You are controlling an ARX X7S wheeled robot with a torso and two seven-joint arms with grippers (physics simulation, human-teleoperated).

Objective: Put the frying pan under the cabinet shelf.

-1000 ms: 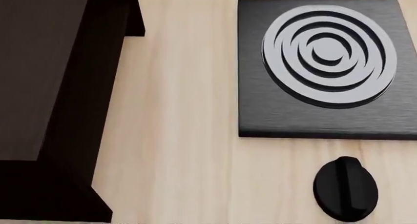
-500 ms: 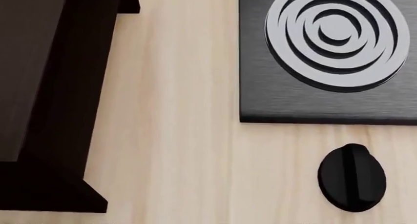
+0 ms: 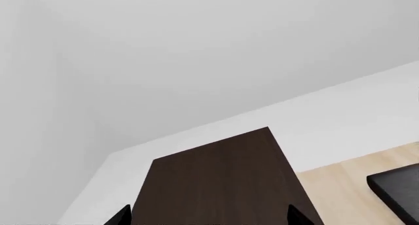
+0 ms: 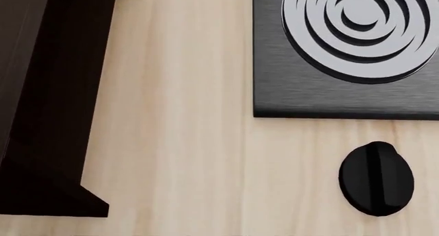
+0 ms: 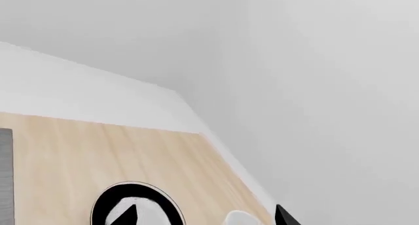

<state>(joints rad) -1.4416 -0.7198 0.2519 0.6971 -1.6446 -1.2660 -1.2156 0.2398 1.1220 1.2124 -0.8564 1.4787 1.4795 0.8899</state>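
Note:
The frying pan (image 5: pixel 103 208) shows only in the right wrist view, a round glossy black pan with a thin pale rim lying on the light wood table (image 5: pixel 78 151); its handle is cut off. My right gripper (image 5: pixel 205 218) is open, and one dark fingertip (image 5: pixel 129 215) overlaps the pan. The cabinet shelf (image 4: pixel 48 92) is the big dark brown block at the left of the head view. Its flat top (image 3: pixel 216 181) shows low in the left wrist view between the tips of my open left gripper (image 3: pixel 209 220). Neither gripper appears in the head view.
A square black burner plate (image 4: pixel 309 87) with grey concentric rings sits at the upper right, with a black knob (image 4: pixel 376 178) below it. A corner of the plate (image 3: pixel 396 188) shows beside the cabinet. A small white rounded object (image 5: pixel 241 218) lies near the pan. White walls stand behind the table.
In the head view the burner plate and knob have slid upward, and the cabinet has shifted left and partly out of frame. The camera moved, not the objects.

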